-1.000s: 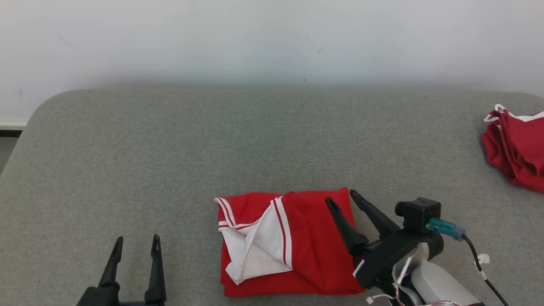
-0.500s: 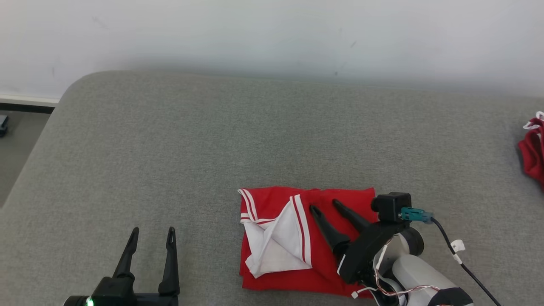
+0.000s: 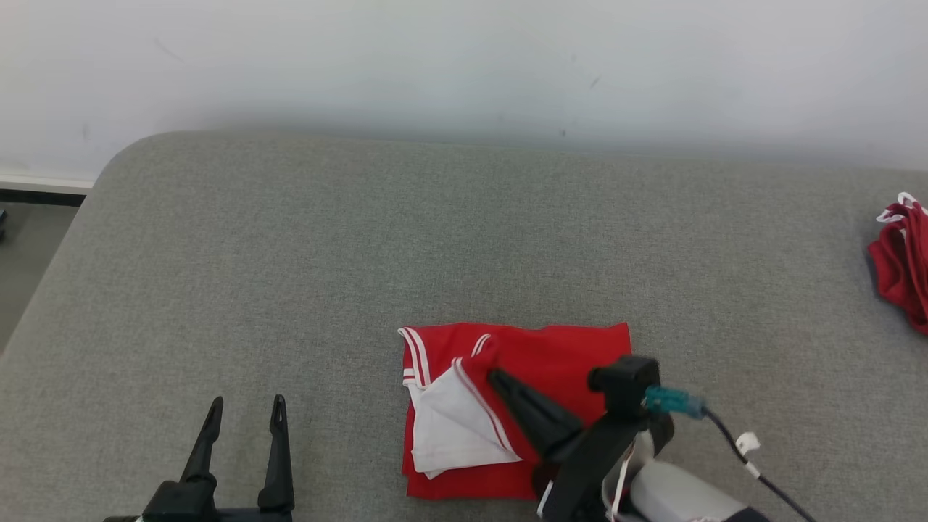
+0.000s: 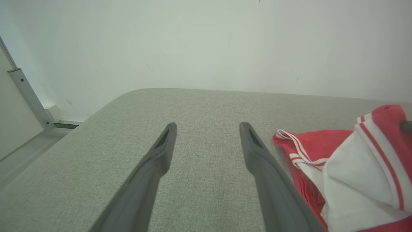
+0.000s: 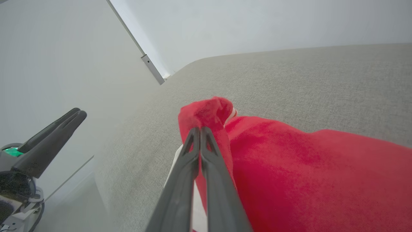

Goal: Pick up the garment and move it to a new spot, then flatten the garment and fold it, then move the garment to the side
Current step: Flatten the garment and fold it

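The garment (image 3: 562, 349) is red with white stripes and a white panel, lying folded on the grey padded table (image 3: 348, 239) at front centre. My right gripper (image 3: 496, 377) lies across it, fingers pressed together, shut on a bunched red fold near the striped hem. The right wrist view shows that fold of the garment (image 5: 207, 112) puckered at the tips of my right gripper (image 5: 199, 129). My left gripper (image 3: 244, 406) stands open at the lower left, apart from the cloth. In the left wrist view the left gripper (image 4: 207, 127) has bare table between its fingers and the garment (image 4: 354, 167) to its right.
Another red garment (image 3: 902, 261) lies bunched at the table's far right edge. A pale wall rises behind the table. Floor shows past the rounded left corner (image 3: 22, 275). A cable (image 3: 754, 471) trails from the right wrist camera.
The right gripper has slid left over the garment and shut, pinching a red fold and pulling it over the white panel. The head camera has shifted. The left gripper stays open.
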Robot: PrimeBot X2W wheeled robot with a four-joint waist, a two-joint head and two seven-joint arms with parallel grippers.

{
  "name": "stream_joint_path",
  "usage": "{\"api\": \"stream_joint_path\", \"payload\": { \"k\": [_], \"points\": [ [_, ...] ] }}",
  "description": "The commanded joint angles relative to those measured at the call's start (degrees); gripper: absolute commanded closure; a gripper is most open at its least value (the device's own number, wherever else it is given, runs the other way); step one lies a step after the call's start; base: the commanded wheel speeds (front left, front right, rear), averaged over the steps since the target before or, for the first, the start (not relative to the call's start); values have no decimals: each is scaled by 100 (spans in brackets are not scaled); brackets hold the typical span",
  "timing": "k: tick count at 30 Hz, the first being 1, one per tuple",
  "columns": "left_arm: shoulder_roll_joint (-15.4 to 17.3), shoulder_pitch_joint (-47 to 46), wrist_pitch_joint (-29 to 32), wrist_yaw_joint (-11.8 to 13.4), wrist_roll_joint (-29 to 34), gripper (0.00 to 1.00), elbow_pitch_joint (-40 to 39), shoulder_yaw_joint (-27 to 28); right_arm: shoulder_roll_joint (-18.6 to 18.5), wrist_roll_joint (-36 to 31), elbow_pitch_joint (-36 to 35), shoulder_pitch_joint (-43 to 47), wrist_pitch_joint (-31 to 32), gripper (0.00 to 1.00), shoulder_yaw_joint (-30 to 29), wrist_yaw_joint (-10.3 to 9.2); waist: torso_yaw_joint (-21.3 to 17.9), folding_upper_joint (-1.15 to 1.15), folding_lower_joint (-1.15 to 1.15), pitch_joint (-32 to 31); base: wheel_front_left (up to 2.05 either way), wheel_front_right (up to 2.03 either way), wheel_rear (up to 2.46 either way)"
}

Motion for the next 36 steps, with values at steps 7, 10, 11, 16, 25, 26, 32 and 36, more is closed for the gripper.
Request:
{"api": "stream_joint_path", "payload": {
  "k": [7, 10, 11, 16, 25, 26, 32, 36],
  "points": [
    [-8, 67, -17, -15, -21, 0, -13, 20, 53, 126, -478, 288, -131, 100, 811, -16, -38, 0, 0, -10, 0, 0, 0],
    [-8, 24, -17, -7, -36, 0, 15, -3, 89, 234, -489, 290, -26, 0, 1165, -16, -27, 0, 0, 0, 0, 0, 0],
    [-8, 16, -18, -3, -37, 0, 26, -9, 77, 259, -487, 273, -39, 0, 1233, -16, -29, 0, 0, -5, 0, 0, 0],
    [-8, 75, -17, 9, -6, 0, 46, 40, -74, 375, -607, 159, -297, 0, 1278, -16, -116, 0, 0, -96, 0, 0, 0],
    [-9, 308, -17, 24, 82, 0, -52, 266, -303, -251, -938, 591, -517, 0, -762, -16, -530, 0, 0, -289, 0, 0, 0],
    [-9, 337, -17, 18, 96, 0, -59, 282, -271, -404, -1007, 736, -517, 0, -1091, -16, -578, 0, 0, -297, 0, 0, 0],
    [-9, 436, -17, -23, 154, 0, -129, 408, 10, -1153, -1399, 1513, -519, 0, -2637, -16, -878, 0, 0, -345, 0, 0, 0],
    [-9, 425, -17, -31, 196, 0, -160, 460, 193, -1723, -1614, 1985, -520, 0, -3393, -16, -1028, 0, 0, -375, 0, 0, 0]
  ]
}}
